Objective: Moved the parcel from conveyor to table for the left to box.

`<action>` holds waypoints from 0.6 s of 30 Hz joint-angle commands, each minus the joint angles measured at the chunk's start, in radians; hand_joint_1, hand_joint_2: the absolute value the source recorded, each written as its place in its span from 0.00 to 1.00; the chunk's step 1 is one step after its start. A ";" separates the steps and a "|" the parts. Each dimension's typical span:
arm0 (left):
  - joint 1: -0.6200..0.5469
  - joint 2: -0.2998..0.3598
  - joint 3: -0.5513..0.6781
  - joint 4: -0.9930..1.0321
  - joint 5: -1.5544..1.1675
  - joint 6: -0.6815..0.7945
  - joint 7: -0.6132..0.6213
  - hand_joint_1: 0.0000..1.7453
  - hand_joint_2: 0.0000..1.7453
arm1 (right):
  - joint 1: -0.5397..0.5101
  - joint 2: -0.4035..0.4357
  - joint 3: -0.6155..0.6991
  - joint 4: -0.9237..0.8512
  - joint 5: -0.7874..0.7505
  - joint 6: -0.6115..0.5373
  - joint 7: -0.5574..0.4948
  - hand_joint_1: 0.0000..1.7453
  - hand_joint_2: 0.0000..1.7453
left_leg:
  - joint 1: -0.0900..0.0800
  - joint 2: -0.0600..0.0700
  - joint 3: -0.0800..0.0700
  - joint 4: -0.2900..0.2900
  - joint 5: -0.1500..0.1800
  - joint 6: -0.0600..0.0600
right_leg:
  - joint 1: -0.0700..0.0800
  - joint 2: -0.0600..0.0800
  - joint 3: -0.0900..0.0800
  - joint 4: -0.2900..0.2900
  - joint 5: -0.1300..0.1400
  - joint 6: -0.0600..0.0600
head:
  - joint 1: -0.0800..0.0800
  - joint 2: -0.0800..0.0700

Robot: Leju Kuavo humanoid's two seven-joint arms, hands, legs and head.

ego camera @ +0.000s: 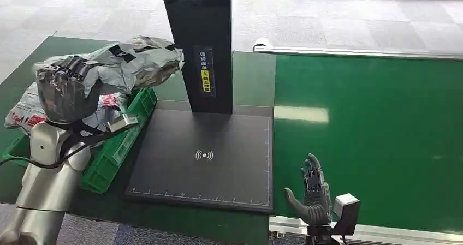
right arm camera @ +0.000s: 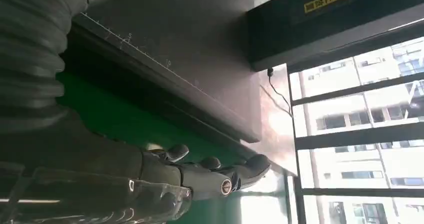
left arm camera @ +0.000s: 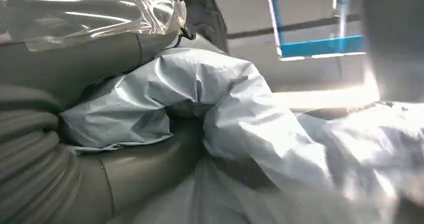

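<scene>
Head view, left hand: The left hand [ego camera: 68, 89], wrapped in clear plastic film, is raised at the left side of the table with its fingers closed on a crumpled grey parcel [ego camera: 139, 62].
Head view, parcel: The grey parcel, marked with black tape patches, hangs in the air above the green crate [ego camera: 117, 147], its free end reaching toward the black post [ego camera: 202, 43].
Head view, crate: The green crate sits at the table's left edge, just beside the dark scanning mat [ego camera: 205, 157]; another bag with red print [ego camera: 27, 114] lies in it, under the hand.
Head view, right hand: The right hand [ego camera: 312, 193] is low at the near edge of the green conveyor belt [ego camera: 371, 130], fingers spread and pointing up, palm turned toward the mat, with nothing in it.
Head view, setting: The black post with a yellow label stands at the far edge of the mat.

Left wrist view, grasp: Thick grey fingers [left arm camera: 140, 169] press into folds of the pale grey parcel [left arm camera: 240, 114], which bulges between them; the far end of the bag is blurred.

Right wrist view, hand: The right hand [right arm camera: 200, 176] shows dark fingers stretched out straight and apart over the green belt [right arm camera: 105, 114], touching nothing.
Right wrist view, surroundings: The edge of the dark mat [right arm camera: 190, 69] runs beside the belt, with the black post [right arm camera: 325, 19] and windows beyond.
</scene>
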 commanded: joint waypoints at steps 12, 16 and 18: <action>-0.193 0.046 0.219 0.492 -0.179 0.011 0.236 1.00 1.00 | -0.011 -0.002 0.008 -0.015 0.002 -0.011 0.032 0.00 1.00 | 0.000 0.001 0.001 -0.001 0.000 0.000 | 0.000 -0.001 0.001 0.000 0.000 -0.001 | 0.000 0.000; -0.212 0.086 0.234 0.612 -0.299 -0.002 0.387 1.00 1.00 | -0.013 0.002 0.011 -0.014 0.007 -0.011 0.041 0.00 1.00 | 0.000 0.002 0.001 -0.001 0.000 0.000 | 0.000 -0.001 0.001 0.000 0.000 -0.001 | 0.000 0.000; -0.212 0.086 0.234 0.612 -0.299 -0.002 0.387 1.00 1.00 | -0.013 0.002 0.011 -0.014 0.007 -0.011 0.041 0.00 1.00 | 0.000 0.002 0.001 -0.001 0.000 0.000 | 0.000 0.001 0.001 0.000 0.000 0.000 | 0.000 0.000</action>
